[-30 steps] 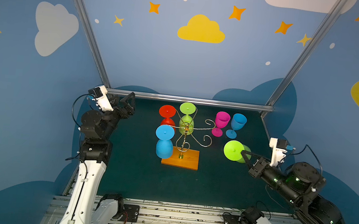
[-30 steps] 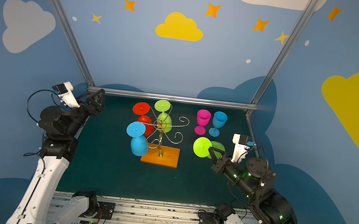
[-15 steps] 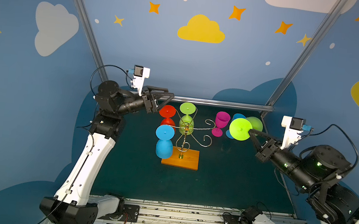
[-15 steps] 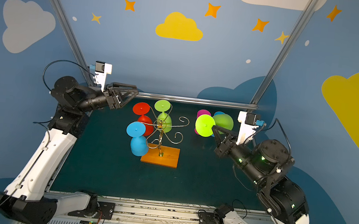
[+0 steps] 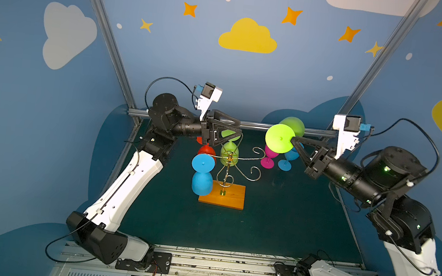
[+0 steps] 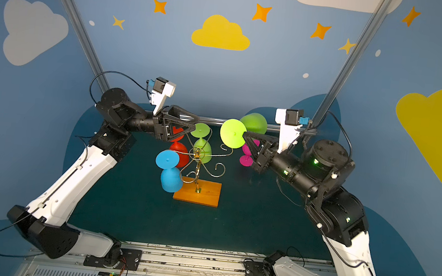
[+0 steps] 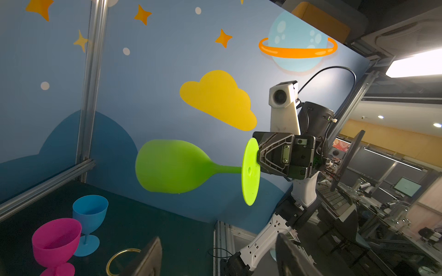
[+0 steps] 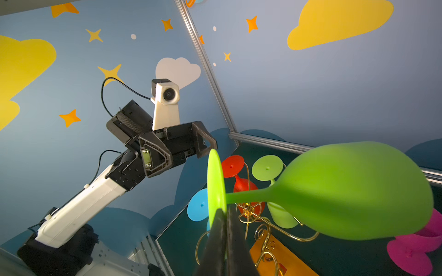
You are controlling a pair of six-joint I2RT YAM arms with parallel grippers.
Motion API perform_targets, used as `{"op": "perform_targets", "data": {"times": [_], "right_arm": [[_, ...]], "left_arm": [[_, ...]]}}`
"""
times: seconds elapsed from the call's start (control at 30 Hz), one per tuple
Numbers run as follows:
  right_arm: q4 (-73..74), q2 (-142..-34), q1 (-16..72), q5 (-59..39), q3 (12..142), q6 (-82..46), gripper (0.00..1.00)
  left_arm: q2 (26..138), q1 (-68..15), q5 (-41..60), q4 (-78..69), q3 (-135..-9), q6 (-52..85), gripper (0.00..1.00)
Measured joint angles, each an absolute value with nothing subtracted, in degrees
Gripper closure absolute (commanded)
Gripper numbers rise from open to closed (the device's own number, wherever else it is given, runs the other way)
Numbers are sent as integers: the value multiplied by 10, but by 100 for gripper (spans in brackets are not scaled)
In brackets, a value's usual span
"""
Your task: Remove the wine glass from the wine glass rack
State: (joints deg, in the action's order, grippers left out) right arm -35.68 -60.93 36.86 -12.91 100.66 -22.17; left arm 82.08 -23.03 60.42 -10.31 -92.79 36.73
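The lime wine glass [image 5: 280, 138] [image 6: 232, 133] [image 7: 172, 166] [image 8: 354, 191] is clear of the wine glass rack [image 5: 228, 160] [image 6: 198, 157] [image 8: 248, 211]. It hangs in the air to the right of the rack, lying on its side with the stem level. Its bowl points toward the back wall and the flat foot faces the front.

The right gripper [image 5: 293, 142] [image 6: 244, 135] [image 7: 258, 155] [image 8: 224, 216] has its fingers pinched shut on the edge of the foot disc. The stem and bowl stick out past the fingertips, untouched.

Below and behind the held glass, a magenta glass [image 5: 269, 157] [image 7: 56, 241] and a standing blue glass [image 5: 287, 160] [image 7: 89, 215] are upright on the dark green table [image 5: 275, 220], just beside each other.

On the rack, a red glass [image 5: 206, 151] [image 8: 241, 181], a green glass [image 5: 229, 152] [image 6: 202, 149] and a hanging blue glass [image 5: 202, 176] [image 6: 170, 171] hang foot up on its left side. The scroll arms on its right side are bare.

The left gripper [image 5: 239, 129] [image 6: 195, 122] is well above the top of the rack, higher than the feet of the red and green glasses. Its fingers are spread wide and hold nothing.
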Motion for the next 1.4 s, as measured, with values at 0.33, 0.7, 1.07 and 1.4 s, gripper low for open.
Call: {"op": "perform_targets", "data": {"times": [0.33, 0.7, 1.07, 1.4], "right_arm": [[-319, -641, 367, -183, 1007, -234, 100], [-281, -674, 365, -216, 1007, -254, 100], [-269, -682, 362, -233, 1008, -257, 100], [-273, -662, 345, -229, 984, -225, 52]], "left_arm": [[852, -266, 620, -117, -969, 375, 26], [867, -289, 635, -116, -972, 380, 45], [875, -285, 638, -138, -986, 421, 95], [883, -260, 621, -174, -986, 542, 97]]}}
